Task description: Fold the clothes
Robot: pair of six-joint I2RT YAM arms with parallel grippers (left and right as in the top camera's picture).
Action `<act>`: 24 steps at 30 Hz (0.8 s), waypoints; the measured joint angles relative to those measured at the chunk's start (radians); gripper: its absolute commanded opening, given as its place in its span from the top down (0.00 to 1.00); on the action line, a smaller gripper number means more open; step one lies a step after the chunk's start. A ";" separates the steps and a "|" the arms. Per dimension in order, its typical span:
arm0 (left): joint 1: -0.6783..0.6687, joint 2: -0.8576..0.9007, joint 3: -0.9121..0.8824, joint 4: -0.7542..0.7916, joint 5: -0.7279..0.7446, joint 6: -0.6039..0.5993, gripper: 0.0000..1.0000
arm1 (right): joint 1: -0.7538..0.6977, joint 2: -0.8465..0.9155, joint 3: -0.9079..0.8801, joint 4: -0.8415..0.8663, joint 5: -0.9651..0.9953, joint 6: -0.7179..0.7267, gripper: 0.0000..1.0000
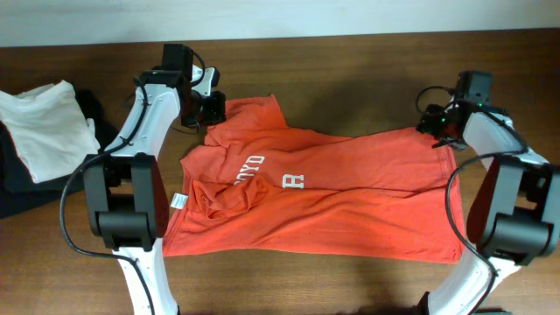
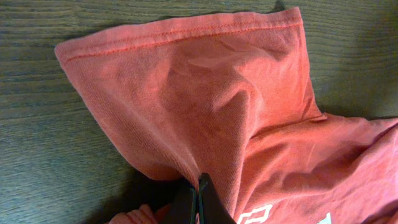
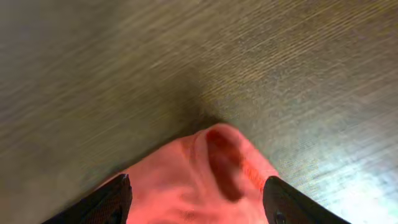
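Observation:
The red-orange T-shirt (image 1: 324, 197) lies spread across the wooden table, white lettering facing up, neck to the far side, with wrinkles near the left edge. My left gripper (image 1: 210, 109) is shut on the fabric by the far-left sleeve; in the left wrist view the jaws (image 2: 199, 193) pinch a fold of the shirt (image 2: 205, 99) below the sleeve hem. My right gripper (image 1: 442, 127) is at the shirt's far-right corner. In the right wrist view its fingers (image 3: 198, 196) stand wide apart on either side of a bunched corner of the shirt (image 3: 217, 168).
A white folded garment (image 1: 44, 122) lies on a black garment (image 1: 22, 188) at the table's left edge. A small white tag (image 1: 178, 202) shows at the shirt's left edge. Bare wood table (image 1: 350, 79) lies behind the shirt.

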State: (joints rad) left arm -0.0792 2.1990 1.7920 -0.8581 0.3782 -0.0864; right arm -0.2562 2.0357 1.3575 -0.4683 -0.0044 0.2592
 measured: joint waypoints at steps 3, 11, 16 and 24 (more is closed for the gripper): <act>0.000 0.000 0.000 -0.007 0.005 0.000 1.00 | 0.000 0.040 0.001 0.020 0.023 0.009 0.96; 0.010 -0.119 0.001 -0.204 0.034 0.001 1.00 | -0.073 -0.052 0.061 -0.301 0.031 0.029 0.96; 0.062 -0.238 0.012 -0.546 0.024 0.019 1.00 | -0.075 -0.149 0.097 -0.733 0.047 0.029 0.96; 0.081 -0.243 -0.159 -0.686 -0.121 0.020 1.00 | -0.075 -0.152 0.091 -0.983 0.226 0.029 0.83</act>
State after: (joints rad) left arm 0.0017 1.9560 1.6333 -1.5444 0.2577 -0.0666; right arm -0.3313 1.8839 1.4487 -1.4517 0.2214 0.2882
